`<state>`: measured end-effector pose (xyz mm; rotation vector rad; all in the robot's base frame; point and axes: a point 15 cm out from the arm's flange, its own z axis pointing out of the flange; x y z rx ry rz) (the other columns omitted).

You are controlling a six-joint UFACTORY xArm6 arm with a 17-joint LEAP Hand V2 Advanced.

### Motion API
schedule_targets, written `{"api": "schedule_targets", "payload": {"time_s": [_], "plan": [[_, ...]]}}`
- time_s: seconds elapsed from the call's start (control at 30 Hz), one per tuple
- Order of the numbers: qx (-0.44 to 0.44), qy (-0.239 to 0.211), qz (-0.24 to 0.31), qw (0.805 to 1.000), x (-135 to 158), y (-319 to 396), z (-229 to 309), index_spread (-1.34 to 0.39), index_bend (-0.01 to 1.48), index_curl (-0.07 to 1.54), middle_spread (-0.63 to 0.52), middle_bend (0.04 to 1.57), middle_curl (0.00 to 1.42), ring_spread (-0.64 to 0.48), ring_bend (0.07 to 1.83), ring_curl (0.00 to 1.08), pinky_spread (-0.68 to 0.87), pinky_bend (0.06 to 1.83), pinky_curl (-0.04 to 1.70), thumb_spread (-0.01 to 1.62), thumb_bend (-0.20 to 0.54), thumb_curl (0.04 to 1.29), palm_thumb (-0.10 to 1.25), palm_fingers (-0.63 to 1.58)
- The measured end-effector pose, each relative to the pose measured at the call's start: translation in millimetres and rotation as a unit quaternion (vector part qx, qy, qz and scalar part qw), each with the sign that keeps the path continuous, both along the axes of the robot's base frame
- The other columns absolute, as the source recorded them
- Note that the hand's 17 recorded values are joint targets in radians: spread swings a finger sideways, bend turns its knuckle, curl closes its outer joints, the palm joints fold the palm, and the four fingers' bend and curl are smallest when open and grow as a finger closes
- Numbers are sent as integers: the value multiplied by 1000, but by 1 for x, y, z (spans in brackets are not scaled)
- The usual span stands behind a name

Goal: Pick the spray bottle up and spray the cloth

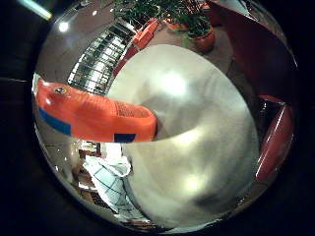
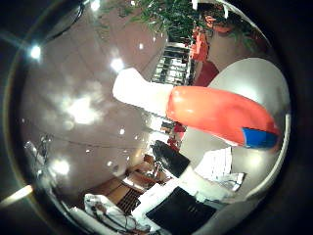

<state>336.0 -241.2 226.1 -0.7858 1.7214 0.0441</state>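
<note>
Little-finger-side palm view shows the orange plastic spray bottle with blue label patches (image 1: 98, 118) taking up only a modest part of the picture, so it is still some way off the palm, standing on the round pale grey table (image 1: 197, 147). From the thumb side its white spray head (image 2: 139, 90) juts out past the orange body into open air. A crumpled white checked cloth (image 1: 106, 172) lies on the table near the rim, beside the bottle's line. Beyond stand a potted green plant in a terracotta pot (image 1: 199, 29) and a red chair (image 1: 275, 142) by the table. I see no part of the hand across the bottle; it is not yet closed around it. My worry: the nozzle seems to point away from the cloth, so a squeeze once it is held this way would likely mist the room. A loose hold could also let the smooth bottle slip.
</note>
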Motion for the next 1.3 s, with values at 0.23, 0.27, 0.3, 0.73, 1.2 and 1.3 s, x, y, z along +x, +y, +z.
{"api": "schedule_targets", "payload": {"time_s": [0.23, 0.27, 0.3, 0.73, 1.2, 1.3], "plan": [[5, -9, 30, 1000, 32, 31, 8, -117, 177, 309, 52, 449, 398, 129, 654, 278, 327, 490, 232, 1036, -22, 310, 585, 346], [8, -8, 36, 999, 36, 37, 8, -122, 176, 311, 42, 459, 402, 116, 668, 278, 312, 489, 227, 1034, -21, 311, 595, 367], [12, -6, 43, 999, 40, 43, 8, -129, 179, 316, 29, 467, 404, 102, 685, 281, 293, 492, 223, 1035, -22, 313, 600, 403], [64, 14, 100, 993, 68, 109, 3, -325, 494, 530, -151, 849, 559, -198, 1071, 427, -349, 913, 271, 1205, 20, 438, 1002, 1333], [59, -1, 129, 990, 70, 127, 33, -197, 1095, 736, -98, 1301, 649, -158, 1435, 575, -188, 1358, 606, 1063, -18, 578, 1069, 1215], [47, 10, 161, 986, 67, 137, 52, -190, 1125, 738, -93, 1325, 642, -155, 1457, 583, -174, 1353, 660, 998, -15, 623, 1057, 1198]]}}
